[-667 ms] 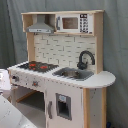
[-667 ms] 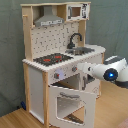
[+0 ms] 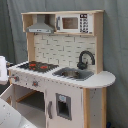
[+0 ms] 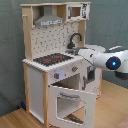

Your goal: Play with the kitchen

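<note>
The toy kitchen (image 3: 60, 75) of white and light wood shows in both exterior views, with a grey hood (image 3: 40, 26), tile-patterned back, black faucet (image 3: 85, 59), sink (image 3: 74, 74) and red-ringed stovetop (image 3: 37, 65). In the second exterior view its oven door (image 4: 70, 104) hangs open, swung out sideways. My white arm (image 4: 112, 62) reaches in from the second exterior view's right. The gripper (image 4: 81, 52) is in the air in front of the kitchen, left of the stovetop (image 4: 52, 60) in the first exterior view and above the knob panel. A white part of the arm (image 3: 3, 70) shows at the first exterior view's left edge.
A toy microwave (image 3: 75, 23) sits in the upper shelf. A rounded side counter (image 3: 102, 79) juts out beside the sink. A lower cabinet door (image 3: 62, 106) is closed. Grey curtain hangs behind, and a wooden floor (image 4: 15, 119) lies below.
The arm has risen from the level of the oven front to that of the counter edge. The oven door stays open.
</note>
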`<action>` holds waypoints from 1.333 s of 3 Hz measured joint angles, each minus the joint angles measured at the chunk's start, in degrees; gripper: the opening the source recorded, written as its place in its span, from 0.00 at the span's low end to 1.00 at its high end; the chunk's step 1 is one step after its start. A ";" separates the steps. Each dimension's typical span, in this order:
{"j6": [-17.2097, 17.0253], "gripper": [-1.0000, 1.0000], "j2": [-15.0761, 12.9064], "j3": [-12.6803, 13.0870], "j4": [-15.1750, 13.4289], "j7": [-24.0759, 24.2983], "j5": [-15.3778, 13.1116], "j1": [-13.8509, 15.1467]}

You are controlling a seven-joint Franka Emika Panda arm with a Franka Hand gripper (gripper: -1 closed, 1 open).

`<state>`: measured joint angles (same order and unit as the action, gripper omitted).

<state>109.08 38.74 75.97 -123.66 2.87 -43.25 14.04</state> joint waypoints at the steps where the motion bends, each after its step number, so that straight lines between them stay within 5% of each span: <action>1: -1.14 1.00 0.90 -4.81 1.15 1.87 0.09 -2.88; 3: -1.16 1.00 0.53 -12.09 6.44 5.89 6.08 -1.49; 4: -1.14 1.00 -0.47 -12.74 9.46 6.52 10.02 1.25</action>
<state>107.93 38.27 63.23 -114.20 9.39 -33.23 15.29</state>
